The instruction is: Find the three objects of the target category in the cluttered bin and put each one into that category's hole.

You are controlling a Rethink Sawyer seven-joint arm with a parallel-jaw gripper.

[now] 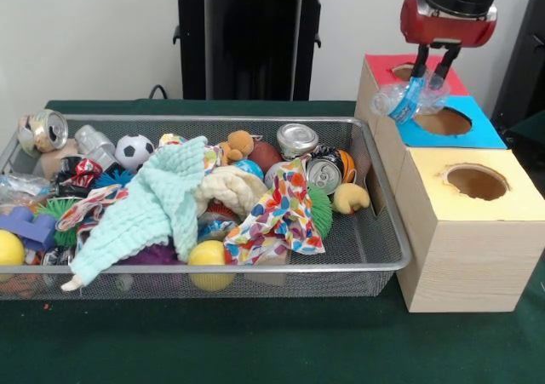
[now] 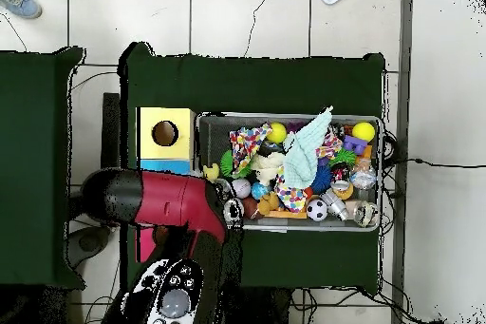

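Clear crinkled plastic water bottle with a blue-and-white label [image 1: 410, 100] hangs clamped between the dark fingers [image 1: 421, 63] of the gripper [image 1: 432, 71], lying roughly sideways. It sits in the air over the left edge of the round dark hole with a bright blue square surround [image 1: 444, 122], on top of a pale wood box [image 1: 385, 142]; whether it touches the box cannot be told.

Arm pose: red and black arm [image 1: 449, 11] comes straight down from the top right of the front view, wrist vertical, fingers pointing down. Overhead view shows the red arm segment [image 2: 171, 203] stretched across the boxes, hiding the blue and red tops.

Box row, right of the basket in the front view: red-surround hole [image 1: 407, 71] farthest, blue in the middle, yellow-surround hole [image 1: 476, 182] nearest.

Wide shallow silver wire-mesh basket [image 1: 387, 246] lies left of the boxes, its right rim just beside them. Contents include a mint green knitted cloth [image 1: 149, 209], a multicoloured patterned cloth [image 1: 277, 218], shiny metal drink cans [image 1: 296, 139], a small black-and-white football [image 1: 133, 151] and yellow balls [image 1: 210, 259]. Table is covered in dark green cloth [image 1: 255, 341].
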